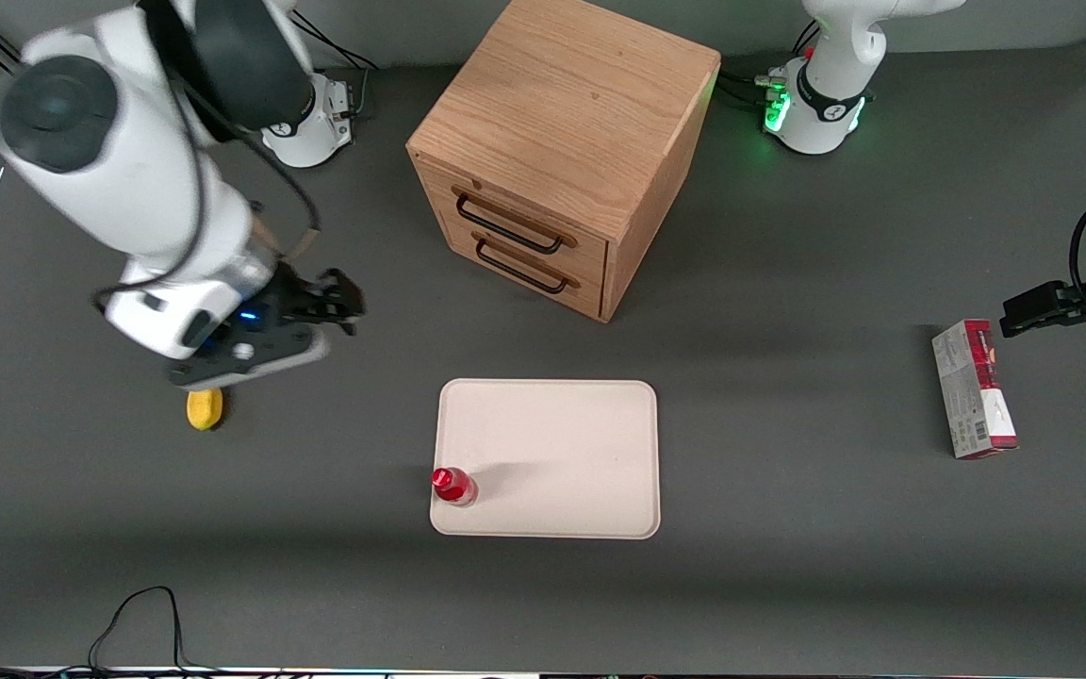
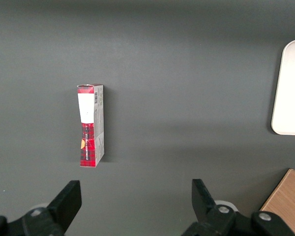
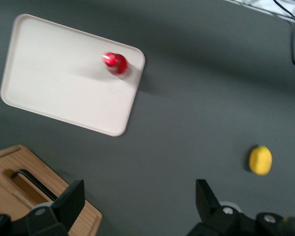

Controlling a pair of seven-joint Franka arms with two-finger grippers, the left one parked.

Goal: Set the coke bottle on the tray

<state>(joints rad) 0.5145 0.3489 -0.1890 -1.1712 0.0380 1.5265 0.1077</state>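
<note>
Start at the working arm's end of the table in your front view: the gripper (image 1: pixel 340 300) hangs above the dark tabletop (image 1: pixel 788 566), well apart from the tray, with nothing between its fingers; your right wrist view shows the two black fingers (image 3: pixel 71 199) spread wide over bare table. Just under the wrist housing, on the table and nearer the front camera, lies a lemon (image 1: pixel 205 408), partly covered by the arm; the wrist camera catches it too (image 3: pixel 260 160), alone on the mat. Move along to the middle: the wooden drawer cabinet (image 1: pixel 567 141) stands farther from the front camera than the tray, two drawers with dark bar handles (image 1: pixel 510 226), both looking closed. In front of it lies the cream tray (image 1: pixel 571 453), flat, rounded corners, low rim. The coke bottle (image 1: pixel 453 486) stands upright on the tray, in the corner nearest the front camera on the working arm's side, close to the rim; you see mostly its red cap from above, and the wrist view confirms it inside the rim (image 3: pixel 115 63), casting a soft shadow across the tray's surface. Carry on toward the parked arm's end: a red-and-white carton box (image 1: pixel 975 389) lies flat on the table, well apart from the tray.
</note>
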